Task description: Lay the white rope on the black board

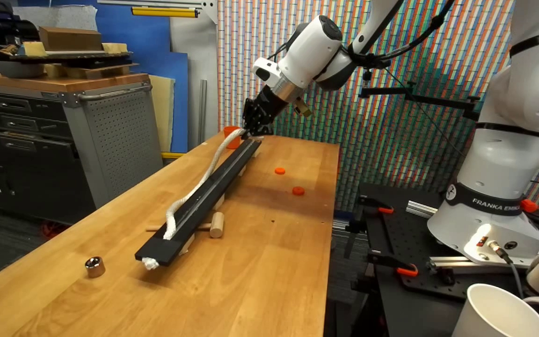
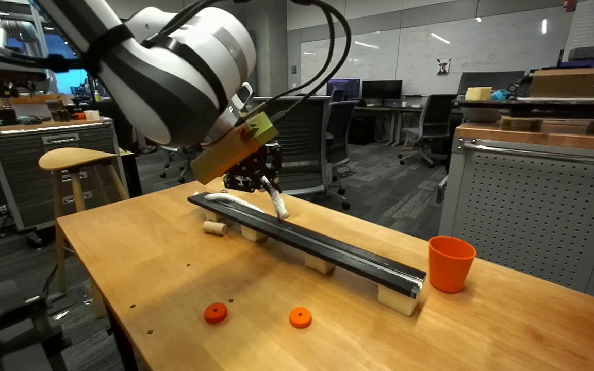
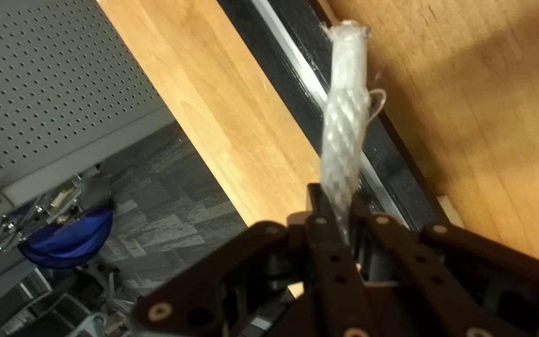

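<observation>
My gripper is shut on the white rope near one end, above the black board, in both exterior views [image 1: 247, 133] [image 2: 267, 180] and the wrist view [image 3: 337, 201]. The white rope [image 1: 213, 161] [image 2: 276, 201] [image 3: 344, 126] sags from the gripper towards the board's end by the mallet, where its other end sticks out at the edge. A short free end sticks out past my fingertips over the board, pointing down. The black board [image 1: 206, 196] [image 2: 328, 245] [image 3: 286, 79] is long and narrow, with a shiny groove along its length. Part of the rope is hidden behind the gripper in an exterior view.
Wooden blocks [image 2: 319, 264] prop the board above the wooden table [image 1: 260, 262]. A wooden mallet [image 1: 216, 224] lies partly under it. An orange cup [image 2: 450, 264] stands near the board's end. Two orange discs [image 2: 215, 313] [image 2: 300, 317] and a metal socket [image 1: 95, 267] lie on the table.
</observation>
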Robot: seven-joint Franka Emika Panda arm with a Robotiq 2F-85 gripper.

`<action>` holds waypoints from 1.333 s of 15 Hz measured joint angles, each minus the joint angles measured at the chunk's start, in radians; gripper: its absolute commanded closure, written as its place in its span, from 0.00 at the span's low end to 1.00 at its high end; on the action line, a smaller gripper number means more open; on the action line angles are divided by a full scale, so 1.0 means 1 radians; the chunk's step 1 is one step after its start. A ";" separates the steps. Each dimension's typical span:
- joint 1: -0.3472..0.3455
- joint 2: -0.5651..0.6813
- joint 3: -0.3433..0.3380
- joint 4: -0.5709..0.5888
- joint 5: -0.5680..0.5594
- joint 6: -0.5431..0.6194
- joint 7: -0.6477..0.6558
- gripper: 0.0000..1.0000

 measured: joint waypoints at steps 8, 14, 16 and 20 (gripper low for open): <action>-0.103 0.222 -0.022 0.250 -0.074 0.225 -0.324 0.97; -0.173 0.301 -0.058 0.367 0.069 0.235 -0.569 0.97; -0.186 0.301 -0.065 0.393 0.140 0.236 -0.620 0.97; -0.222 0.300 -0.057 0.431 0.159 0.278 -0.620 0.97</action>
